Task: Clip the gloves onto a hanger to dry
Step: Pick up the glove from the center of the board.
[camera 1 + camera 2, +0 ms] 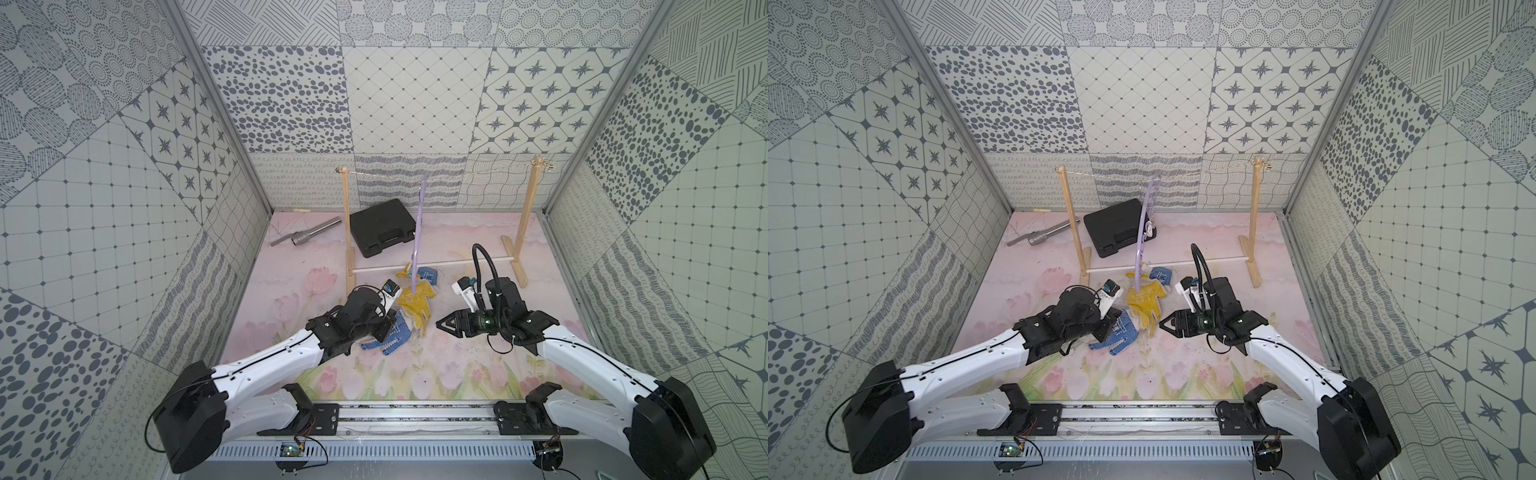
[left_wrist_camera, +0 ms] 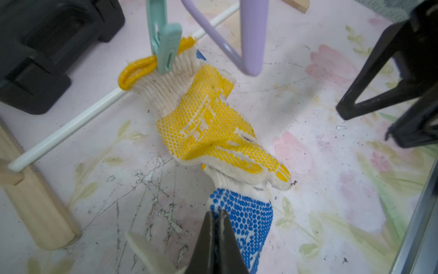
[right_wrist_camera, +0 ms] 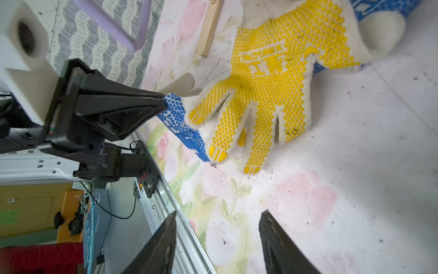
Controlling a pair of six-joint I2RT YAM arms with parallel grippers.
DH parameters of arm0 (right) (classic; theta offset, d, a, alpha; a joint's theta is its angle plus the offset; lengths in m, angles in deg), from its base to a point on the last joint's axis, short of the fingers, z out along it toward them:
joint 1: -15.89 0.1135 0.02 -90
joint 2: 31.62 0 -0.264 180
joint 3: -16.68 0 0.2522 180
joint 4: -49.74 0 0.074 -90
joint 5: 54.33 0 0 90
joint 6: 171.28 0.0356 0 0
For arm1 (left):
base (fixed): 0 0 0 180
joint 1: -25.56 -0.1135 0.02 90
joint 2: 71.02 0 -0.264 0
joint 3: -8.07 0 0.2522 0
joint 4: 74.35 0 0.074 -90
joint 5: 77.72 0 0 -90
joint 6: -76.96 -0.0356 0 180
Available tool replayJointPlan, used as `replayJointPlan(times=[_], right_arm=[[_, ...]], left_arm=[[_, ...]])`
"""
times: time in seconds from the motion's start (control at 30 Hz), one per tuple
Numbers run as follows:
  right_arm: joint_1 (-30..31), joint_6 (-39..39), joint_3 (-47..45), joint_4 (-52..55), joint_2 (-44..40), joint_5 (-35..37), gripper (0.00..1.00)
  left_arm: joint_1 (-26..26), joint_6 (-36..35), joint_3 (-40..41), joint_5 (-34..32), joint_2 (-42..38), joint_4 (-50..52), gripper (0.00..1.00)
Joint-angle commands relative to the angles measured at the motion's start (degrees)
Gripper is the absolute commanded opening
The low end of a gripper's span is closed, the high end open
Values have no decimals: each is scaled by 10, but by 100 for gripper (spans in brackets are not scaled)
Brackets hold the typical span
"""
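Observation:
A lilac hanger hangs edge-on from the string. Its mint peg grips the cuff of the yellow-dotted glove, whose fingers drape onto the table. Those fingers lie over a blue-dotted glove, and my left gripper is shut on its edge. A second blue-dotted glove lies behind the hanger. My right gripper is open and empty, just right of the yellow glove's fingers.
The wooden two-post frame with its string and white floor rod stands across the back. Behind it lie a black case and a metal pipe tool. Patterned walls close three sides.

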Motion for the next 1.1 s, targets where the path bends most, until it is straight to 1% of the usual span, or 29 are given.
replayJointPlan(times=[0.0, 0.17, 0.27, 0.33, 0.43, 0.5, 0.57, 0.63, 0.7, 0.73, 0.87, 1.0, 1.07], right_arm=[[13, 38, -2, -75, 9, -8, 58], [26, 87, -3, -133, 13, 0, 58], [31, 107, -5, -172, 16, -18, 58], [34, 116, -10, -195, 9, -27, 60], [34, 127, -15, -213, -10, -26, 68], [34, 139, -15, -226, -19, -24, 69], [34, 160, -13, -249, -21, -30, 67], [34, 185, -16, -276, -20, -37, 63], [34, 210, -18, -313, -25, -48, 60], [34, 218, -33, -327, -31, -50, 60], [35, 221, -42, -332, -49, -52, 63], [35, 218, -49, -357, -49, -88, 66], [34, 215, -51, -367, -51, -102, 66]], left_arm=[[-2, 28, 8, -49, -103, 55, 0], [-2, 30, -4, -59, -160, 21, 0], [0, 29, -25, -38, -167, 20, 0], [2, 29, -35, -26, -169, 20, 0], [6, 20, -42, -7, -175, 11, 0], [10, 13, -44, 8, -180, 6, 0], [12, 7, -45, 37, -186, -7, 0], [13, -2, -40, 76, -190, -26, 0], [16, -8, -40, 116, -190, -38, 0], [17, -11, -41, 128, -190, -42, 0], [18, -10, -49, 172, -191, -34, 0], [24, -7, -51, 231, -201, -43, 0], [27, -2, -47, 222, -206, -54, 0]])
